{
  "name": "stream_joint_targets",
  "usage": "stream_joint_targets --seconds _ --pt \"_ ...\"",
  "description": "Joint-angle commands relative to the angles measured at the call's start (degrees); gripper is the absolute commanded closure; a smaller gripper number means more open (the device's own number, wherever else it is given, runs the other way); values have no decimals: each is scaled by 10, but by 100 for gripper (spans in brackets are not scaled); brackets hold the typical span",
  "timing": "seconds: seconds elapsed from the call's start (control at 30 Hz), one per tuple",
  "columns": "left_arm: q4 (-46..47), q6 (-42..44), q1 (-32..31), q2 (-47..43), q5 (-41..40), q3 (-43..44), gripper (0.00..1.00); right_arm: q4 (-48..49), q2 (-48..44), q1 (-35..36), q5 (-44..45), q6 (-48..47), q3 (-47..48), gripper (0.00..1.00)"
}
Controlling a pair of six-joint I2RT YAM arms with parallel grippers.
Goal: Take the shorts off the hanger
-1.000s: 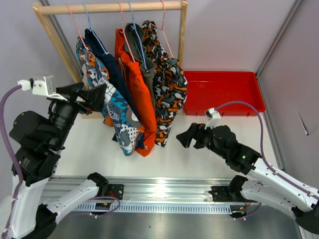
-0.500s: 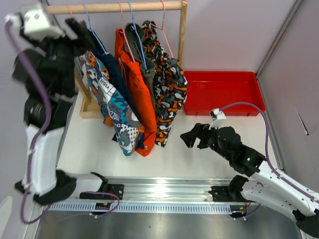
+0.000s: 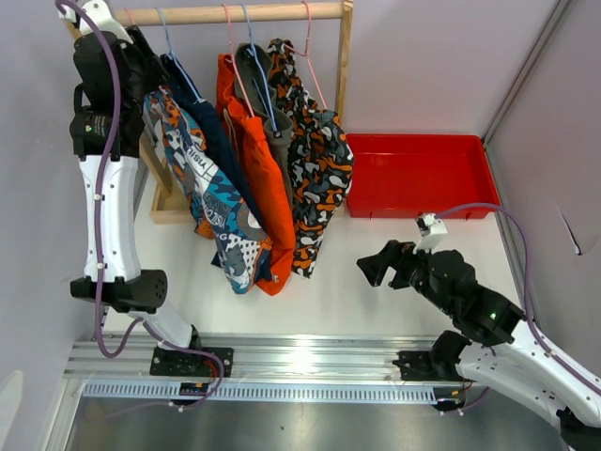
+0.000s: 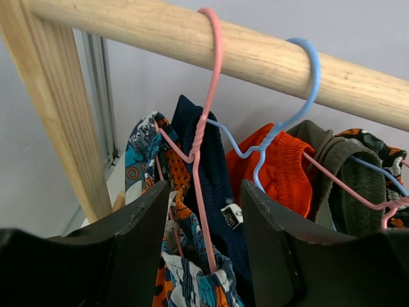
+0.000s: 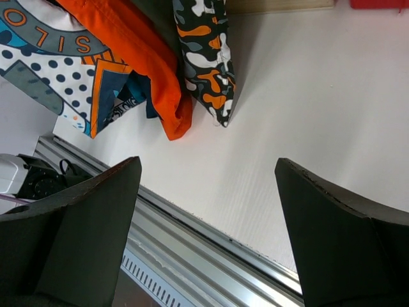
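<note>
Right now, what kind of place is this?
Probably a robot lab test cell, not a home: plain panel walls around a white table, an aluminium mounting rail, a small wooden rack of shorts.

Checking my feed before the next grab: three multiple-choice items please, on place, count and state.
1. Where is the red tray relative to the rack? A left of it; B right of it; C under it.
2. How many shorts hang on the rail? A three; B five; C seven.
3. The right fingers are: A apart and empty; B shut on shorts; C shut on the tray.
Key: B, it lies past the rack's right post; B, five pairs hang side by side; A, nothing lies between them.
</note>
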Motion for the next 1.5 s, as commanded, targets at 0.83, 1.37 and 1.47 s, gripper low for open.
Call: stream_joint_targets --seconds 0.83,1.37,1.47 --pt "18 -60 61 66 110 24 75 -28 -26 -1 28 25 -15 7" --pt "15 -40 56 -24 117 26 100 9 -7 -2 6 23 -22 8" --pt "15 -42 56 -59 134 17 100 21 -5 -2 -7 14 -17 8"
